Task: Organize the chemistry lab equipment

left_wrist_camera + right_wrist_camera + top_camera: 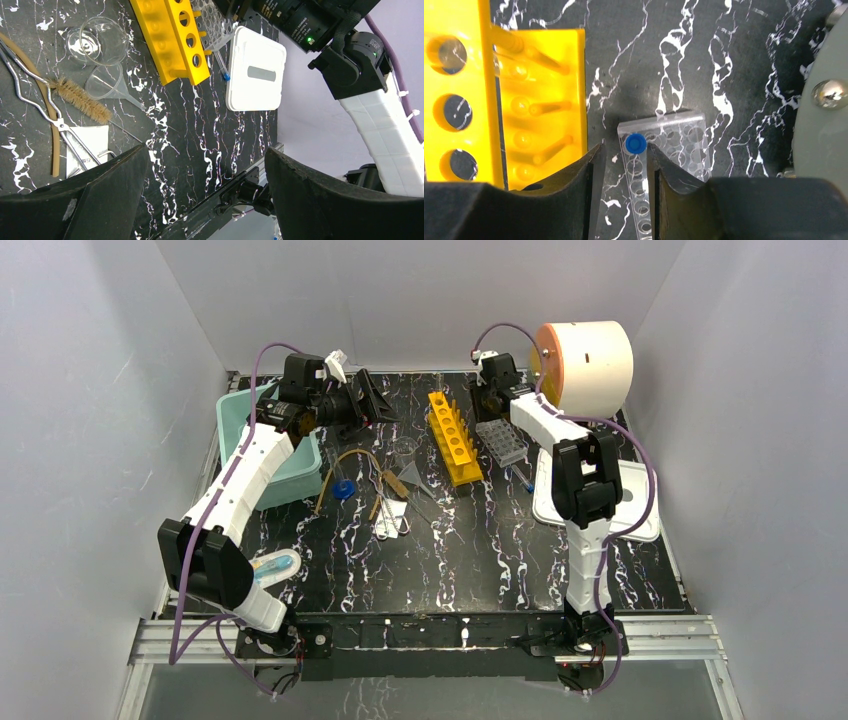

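Top view: two racks stand side by side at the far middle of the tabletop [480, 560]. One is a yellow rack [454, 437] with a row of round holes, and one is a clear rack [501, 441] just right of it. One glass beaker [404, 448], one funnel [415, 483] and one amber tube [345, 465] sit to their left.

Left wrist view: left gripper [206, 150], jaws spread wide, nothing between. One brush [82, 100] lies beside the funnel.

Right wrist view: right gripper [626, 150], jaws parted either side of one blue cap [635, 144] at the clear rack's corner, not pinching it.

No lettering can be read: faint white print on the other arm's black joint, above the white lid [255, 70], is too blurred.
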Controlling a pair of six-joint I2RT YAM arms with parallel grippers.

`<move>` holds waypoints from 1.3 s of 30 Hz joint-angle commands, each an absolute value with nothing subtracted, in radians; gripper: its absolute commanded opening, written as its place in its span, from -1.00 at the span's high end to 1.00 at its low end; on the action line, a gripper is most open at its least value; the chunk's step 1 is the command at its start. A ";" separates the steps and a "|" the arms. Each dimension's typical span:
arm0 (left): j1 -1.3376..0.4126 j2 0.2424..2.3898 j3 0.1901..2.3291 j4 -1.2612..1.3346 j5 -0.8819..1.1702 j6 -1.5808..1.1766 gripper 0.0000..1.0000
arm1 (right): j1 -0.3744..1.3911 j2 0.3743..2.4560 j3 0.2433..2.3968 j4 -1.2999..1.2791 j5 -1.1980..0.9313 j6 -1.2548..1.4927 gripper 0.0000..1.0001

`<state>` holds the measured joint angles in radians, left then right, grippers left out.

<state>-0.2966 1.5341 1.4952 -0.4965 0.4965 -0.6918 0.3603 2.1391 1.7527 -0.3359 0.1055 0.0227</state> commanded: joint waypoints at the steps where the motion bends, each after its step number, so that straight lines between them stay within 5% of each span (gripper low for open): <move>1: -0.299 1.520 1.512 -0.511 0.506 -0.686 -0.70 | 0.365 2.133 1.854 -0.280 0.145 0.002 0.14; 39: -0.299 1.520 1.504 -0.511 0.509 -0.686 -0.70 | 0.370 2.138 1.856 -0.354 0.161 -0.020 0.45</move>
<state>-0.2966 1.5341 1.4952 -0.4992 0.4969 -0.6918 0.3664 2.2131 1.8774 -0.3641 0.1436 -0.0055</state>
